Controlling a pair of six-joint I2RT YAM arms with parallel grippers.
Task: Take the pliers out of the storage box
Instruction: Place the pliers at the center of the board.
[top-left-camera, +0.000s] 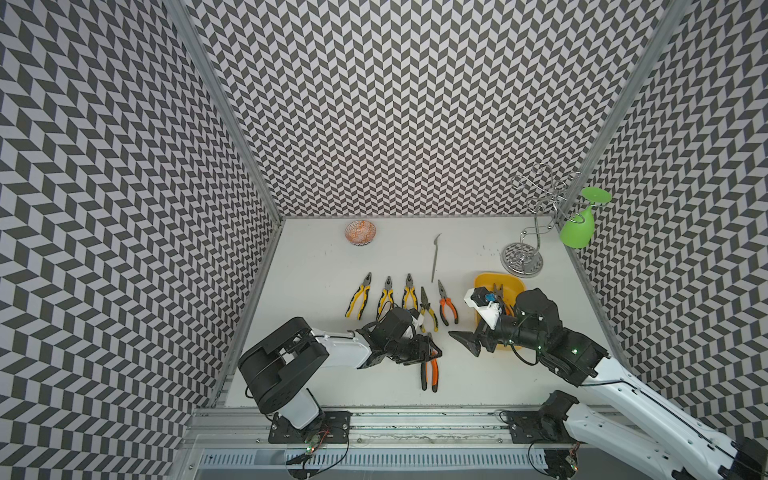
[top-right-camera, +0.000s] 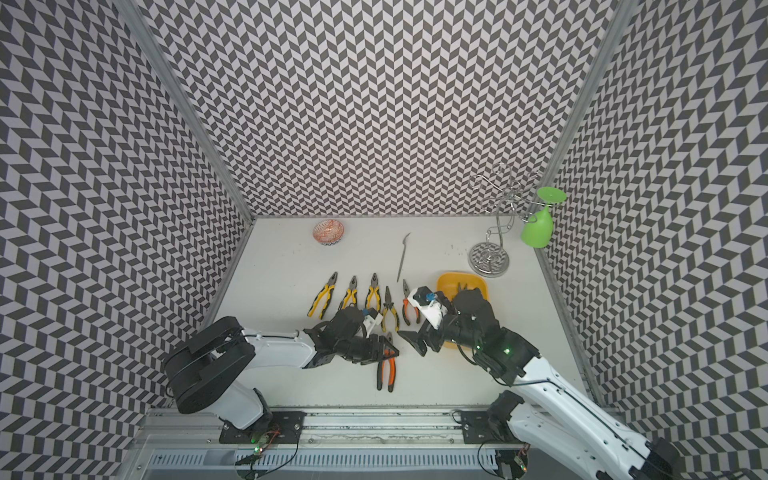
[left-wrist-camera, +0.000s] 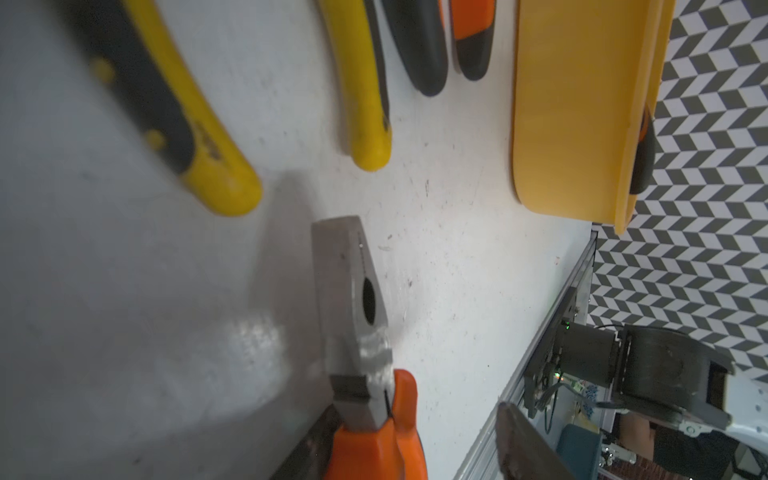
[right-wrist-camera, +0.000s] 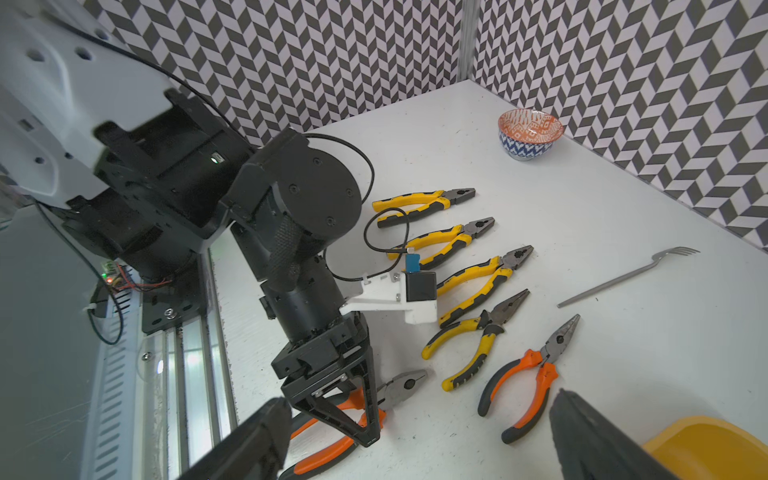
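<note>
Left gripper (top-left-camera: 432, 353), jaws apart, straddles the orange-handled pliers (top-left-camera: 430, 374) lying near the white table's (top-left-camera: 478, 386) front edge. Right gripper (top-left-camera: 465, 344), spread wide and empty, hovers beside the yellow storage box (top-left-camera: 511, 282) near the right edge. Six pliers lie outside, five in a row (top-left-camera: 409, 295); one boxed pair (top-left-camera: 498, 289) shows (the arm covers the rest). One fork (top-left-camera: 435, 257), bowl (top-left-camera: 360, 233), rack (top-left-camera: 522, 257), green glass (top-left-camera: 577, 232). Chevron walls (top-left-camera: 374, 104).

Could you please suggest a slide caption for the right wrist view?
Left gripper open over orange-handled pliers on the table, beside five pliers laid in a row; fork and bowl beyond.
</note>
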